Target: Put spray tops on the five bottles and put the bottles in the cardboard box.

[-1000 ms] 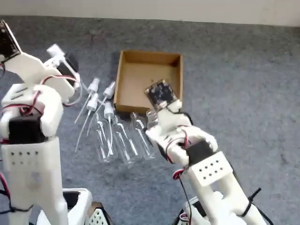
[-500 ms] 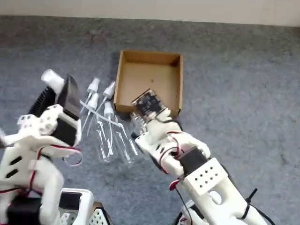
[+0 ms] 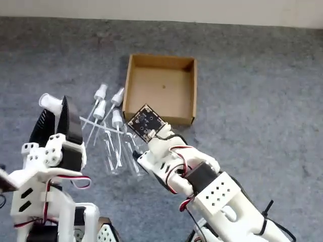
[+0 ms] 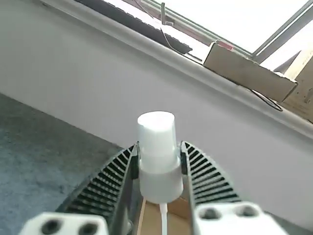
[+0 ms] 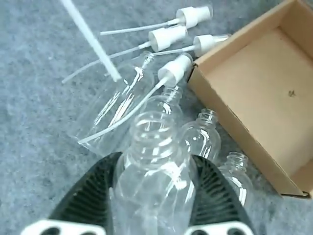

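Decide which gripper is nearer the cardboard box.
Right. The right gripper holds a bottle short of the cardboard box; the left gripper holds a spray top farther off, beyond the loose spray tops.

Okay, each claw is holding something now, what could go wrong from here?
The white spray top in the left claw trails a long thin dip tube; it may miss or bend against the narrow neck of the clear plastic bottle in the right claw. Swinging arms could scatter the loose bottles lying on the grey carpet.
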Robot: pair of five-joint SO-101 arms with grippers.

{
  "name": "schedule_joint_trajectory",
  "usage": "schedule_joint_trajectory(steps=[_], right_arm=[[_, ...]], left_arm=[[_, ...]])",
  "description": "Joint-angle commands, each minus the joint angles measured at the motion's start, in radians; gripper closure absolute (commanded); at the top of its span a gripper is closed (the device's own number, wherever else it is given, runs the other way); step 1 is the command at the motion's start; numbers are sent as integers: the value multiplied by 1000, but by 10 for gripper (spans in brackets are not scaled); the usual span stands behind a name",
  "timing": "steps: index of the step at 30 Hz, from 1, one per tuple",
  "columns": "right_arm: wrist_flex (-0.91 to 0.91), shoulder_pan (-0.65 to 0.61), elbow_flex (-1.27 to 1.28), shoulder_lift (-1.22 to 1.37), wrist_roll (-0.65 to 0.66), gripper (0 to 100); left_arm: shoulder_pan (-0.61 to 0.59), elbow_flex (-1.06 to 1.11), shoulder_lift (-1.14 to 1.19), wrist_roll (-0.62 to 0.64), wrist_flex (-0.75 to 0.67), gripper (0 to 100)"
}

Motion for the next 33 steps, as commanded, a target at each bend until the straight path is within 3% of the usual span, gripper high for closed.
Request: schedule_joint_trajectory(steps=[1,4,19,26,33], right_arm=[[-19,-7,-12,-28,12,995],[-19,-7,-12,-28,12,995],[-18,-7,-10,-28,12,995],[-16,-7,-10,-28,8,995],[-16,-4,-13,-30,6,995]], left_arm=[[82,21,-10,-3,-23,996],[137,21,-10,-6,-25,996],[151,44,-4,-3,-66,996],[321,148,-8,-72,-94,996],[374,162,-4,-117,-87,996]])
